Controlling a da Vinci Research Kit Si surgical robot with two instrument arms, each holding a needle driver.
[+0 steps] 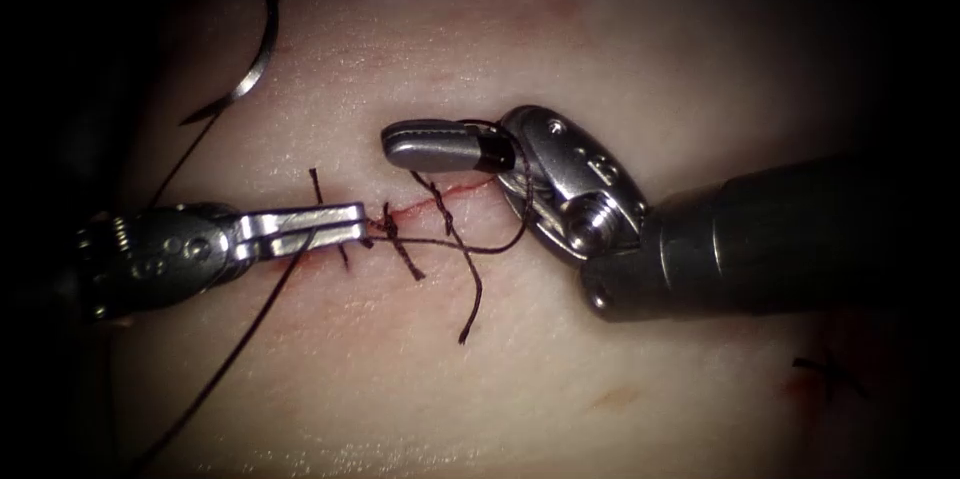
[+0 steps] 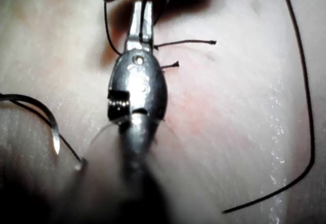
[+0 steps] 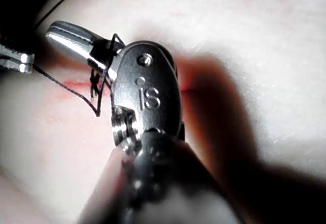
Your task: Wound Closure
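Needle [image 1: 255, 64]: thin, curved steel, bright along its lower arc. It lies free on the tissue [image 1: 600, 29] at upper left, well apart from the cut [image 1: 440, 197]; neither tool holds it and it is not in the tissue. Its long axis runs steeply, the curve bowing right. Thread [image 1: 215, 369] trails from its lower end down and left. In the left wrist view the needle [image 2: 48, 119] rests flat, one bright pointed end showing.

Tissue: pale, smooth, faintly glossy. The cut is a short red line running roughly left to right, rising a little to the right.

Left tool [image 1: 362, 221]: flat polished steel fingers pressed together, pinching the thread right at the left end of the cut; the tips point right. Dark thread runs from there down and left.

Right tool [image 1: 390, 142]: rounded steel fingers pressed together, tips pointing left, just above the cut. Thread is looped around the fingers near their hinge; in the right wrist view the loop [image 3: 109, 48] crosses them. Whether anything sits between the fingers I cannot tell.

Stitches [image 1: 400, 244]: dark, twisted, cross the cut; short ends lie below it.
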